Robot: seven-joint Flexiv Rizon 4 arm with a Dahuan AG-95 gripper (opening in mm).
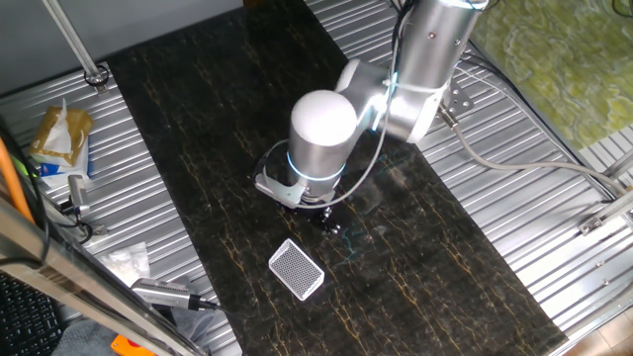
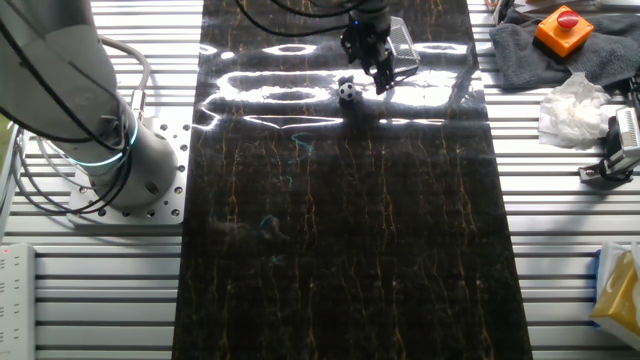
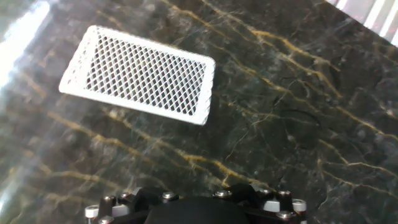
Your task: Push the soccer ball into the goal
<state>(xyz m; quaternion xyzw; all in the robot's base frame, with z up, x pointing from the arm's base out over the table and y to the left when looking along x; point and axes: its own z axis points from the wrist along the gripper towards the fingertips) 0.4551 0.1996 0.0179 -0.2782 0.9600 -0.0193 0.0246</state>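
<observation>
Black marble-patterned slab (image 2: pixel 340 220) with gold veining, carrying every item of the task; arm (image 1: pixel 321 133) descending from above, gripper (image 2: pixel 372 62) hanging low over the far end of the slab in the other fixed view. Soccer ball (image 2: pixel 347 92), white with black patches, resting on the slab just beside the fingertips, on the side facing away from the goal (image 2: pixel 400 42); contact between ball and fingers cannot be resolved. Goal, a white frame with grey mesh, lying just beyond the gripper on the opposite side, partly masked by the fingers in that view; seen whole in the hand view (image 3: pixel 140 73) ahead and to one side of the hand, long axis running obliquely across the frame; seen also in one fixed view (image 1: pixel 297 269), near the hand. Ball absent from the hand view and from one fixed view, presumably hidden by the hand. Finger separation: cannot be told, the tips being too small and dark. Judged relation: hand standing between ball and goal, so a push would first require placing the fingers behind the ball.
</observation>
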